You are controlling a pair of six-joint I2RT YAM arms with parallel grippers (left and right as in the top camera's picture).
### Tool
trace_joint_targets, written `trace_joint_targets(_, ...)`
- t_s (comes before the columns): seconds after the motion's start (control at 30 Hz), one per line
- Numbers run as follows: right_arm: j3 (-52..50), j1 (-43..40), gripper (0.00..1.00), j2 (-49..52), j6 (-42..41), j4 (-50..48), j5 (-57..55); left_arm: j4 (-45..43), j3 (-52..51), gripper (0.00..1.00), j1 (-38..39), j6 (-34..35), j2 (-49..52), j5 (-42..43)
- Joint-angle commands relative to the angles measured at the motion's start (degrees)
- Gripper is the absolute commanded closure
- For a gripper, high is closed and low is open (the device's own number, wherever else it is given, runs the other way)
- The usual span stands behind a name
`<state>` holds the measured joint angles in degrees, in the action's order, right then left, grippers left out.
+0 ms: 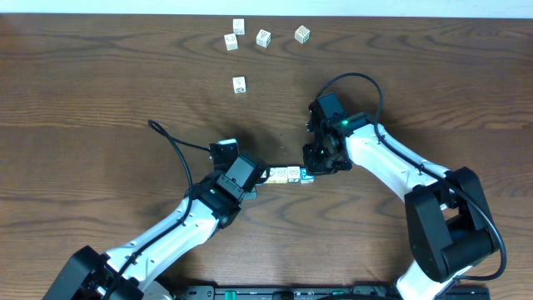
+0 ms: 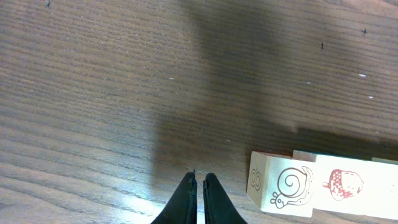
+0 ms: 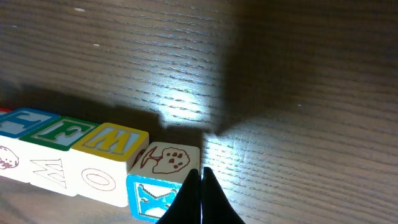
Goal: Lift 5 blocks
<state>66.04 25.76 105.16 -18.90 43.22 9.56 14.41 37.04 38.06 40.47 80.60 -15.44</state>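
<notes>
Block row [image 1: 287, 175] mid-table: left gripper [image 2: 199, 183] at its 9 o'clock, right gripper [image 3: 201, 180] at 3 o'clock, both jaws together.

the blocks [image 1: 289, 175] lie in one row at the middle of the surface [image 1: 100, 100], running left to right, each touching the next. the left gripper [image 1: 261, 177] is at the row's left end and the right gripper [image 1: 311, 170] at its right end, so the row lies between the two. in the left wrist view the leftmost block [image 2: 280, 186] is just right of the gripper tips, with a small gap. in the right wrist view the row stretches away to the left, and the tips are at the right edge of the rightmost block [image 3: 163, 177]. far behind the row are five other cubes [image 1: 263, 37]. four of them are grouped near the far edge. the lone cube [image 1: 239, 83] lies nearer, between that group and the row, left of the row.
</notes>
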Motion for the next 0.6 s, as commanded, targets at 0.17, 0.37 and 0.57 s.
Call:
trace_joint_targets(0.17,0.6,0.9,0.99,0.0,-0.6,-0.1,0.6,-8.2,-1.2,0.93,-0.7,-5.5,3.8,6.2)
trace_joint_targets(0.37,0.6,0.9,0.99,0.0,-0.3,0.5,0.6,-6.7,-1.2,0.93,-6.5,-6.5,8.5,9.0)
trace_joint_targets(0.57,0.7,0.9,0.99,0.0,-0.3,0.4,0.5,-6.9,-1.2,0.93,-15.7,-14.1,7.7,17.9)
